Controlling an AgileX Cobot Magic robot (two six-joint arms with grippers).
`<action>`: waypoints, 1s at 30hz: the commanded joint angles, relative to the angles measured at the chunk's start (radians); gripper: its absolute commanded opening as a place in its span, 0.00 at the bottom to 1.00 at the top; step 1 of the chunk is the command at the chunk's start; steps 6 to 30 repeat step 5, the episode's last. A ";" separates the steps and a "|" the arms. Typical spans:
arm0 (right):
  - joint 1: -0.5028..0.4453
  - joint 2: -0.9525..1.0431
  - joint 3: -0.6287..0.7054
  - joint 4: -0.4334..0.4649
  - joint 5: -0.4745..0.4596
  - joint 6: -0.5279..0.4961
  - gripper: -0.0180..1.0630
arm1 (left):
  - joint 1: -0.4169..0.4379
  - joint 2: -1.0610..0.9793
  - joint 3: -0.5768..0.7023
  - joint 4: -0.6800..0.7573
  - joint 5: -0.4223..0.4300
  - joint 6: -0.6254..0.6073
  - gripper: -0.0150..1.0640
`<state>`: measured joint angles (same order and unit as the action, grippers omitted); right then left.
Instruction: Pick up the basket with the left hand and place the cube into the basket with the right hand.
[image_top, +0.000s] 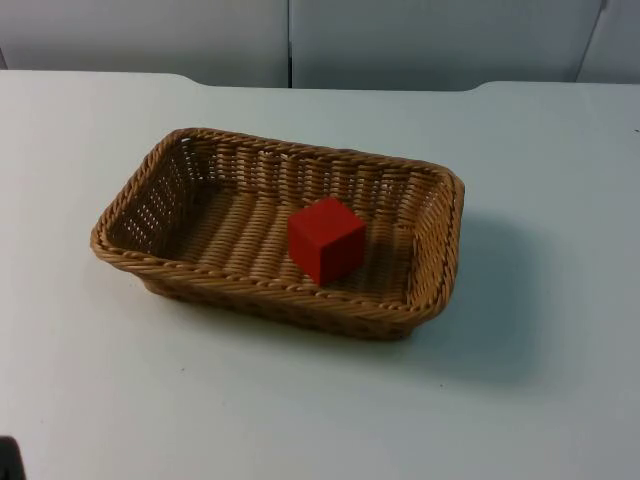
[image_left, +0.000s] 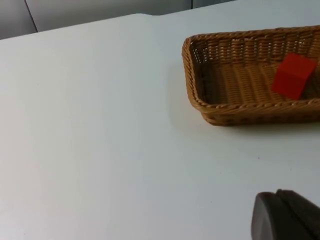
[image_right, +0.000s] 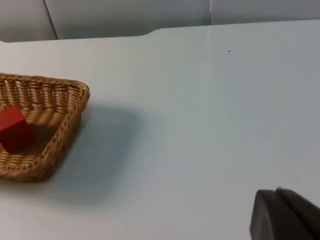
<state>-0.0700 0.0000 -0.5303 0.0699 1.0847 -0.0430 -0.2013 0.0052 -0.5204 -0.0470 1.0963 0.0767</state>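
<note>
A brown wicker basket (image_top: 150, 262) rests on the white table near its middle, with nothing gripping it. A red cube (image_top: 326, 239) lies inside it, a little right of the basket's centre. In the left wrist view the basket (image_left: 200, 100) and the cube (image_left: 293, 76) lie well ahead of my left gripper (image_left: 286, 218), which is drawn back over bare table. In the right wrist view the basket's right end (image_right: 60, 145) and the cube (image_right: 15, 129) lie far off from my right gripper (image_right: 285, 216), which is also drawn back. Neither gripper holds anything that I can see.
The white table (image_top: 540, 380) spreads wide on all sides of the basket. The grey partition wall (image_top: 290, 40) closes off the far edge. A small black shape (image_top: 8, 460) sits at the near left corner of the top view.
</note>
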 joint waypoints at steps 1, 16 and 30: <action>0.000 0.000 -0.001 -0.040 0.027 0.009 0.01 | -0.002 -0.005 0.007 0.002 -0.018 -0.007 0.01; 0.000 0.000 0.018 -0.076 0.001 0.043 0.01 | -0.002 -0.005 0.007 0.002 -0.018 -0.007 0.01; 0.000 0.000 0.018 -0.076 0.001 0.043 0.01 | -0.002 -0.005 0.007 0.002 -0.018 -0.007 0.01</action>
